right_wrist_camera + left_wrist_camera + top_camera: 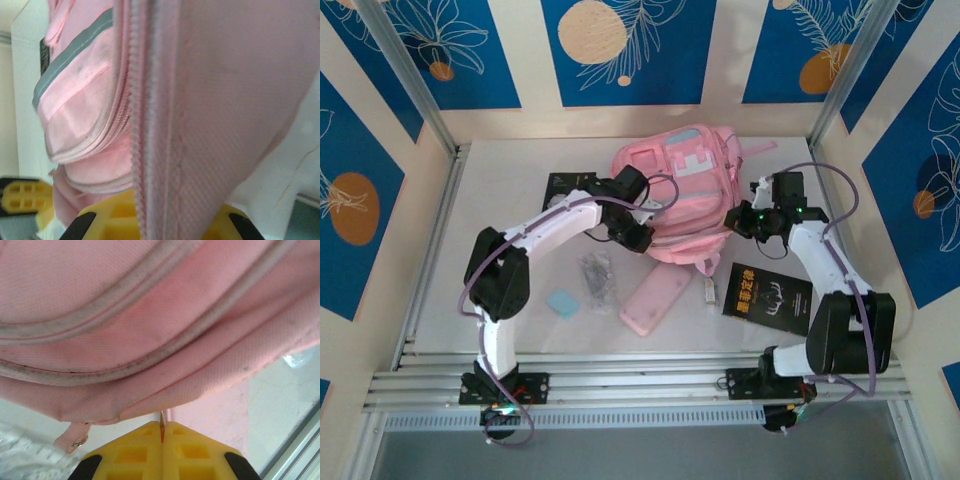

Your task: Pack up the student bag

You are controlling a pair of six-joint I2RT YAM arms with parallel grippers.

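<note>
The student bag [682, 190], a large pink backpack with grey-blue trim, lies at the middle back of the table. My left gripper [638, 237] sits at its near left edge. In the left wrist view the yellow jaws [162, 432] are shut on a thin sliver that runs up to the underside of the bag [150, 340]. My right gripper [742, 218] is at the bag's right edge. In the right wrist view a fold of bag fabric [200, 125] with a zipper strip [135, 125] passes between the yellow jaws [155, 220], which are shut on it.
A flat pink pencil case [655, 297], a clear packet of small dark items [595, 277], a light blue eraser [562, 302] and a small white item [710, 290] lie in front of the bag. One black book [767, 297] lies front right, another [565, 187] back left.
</note>
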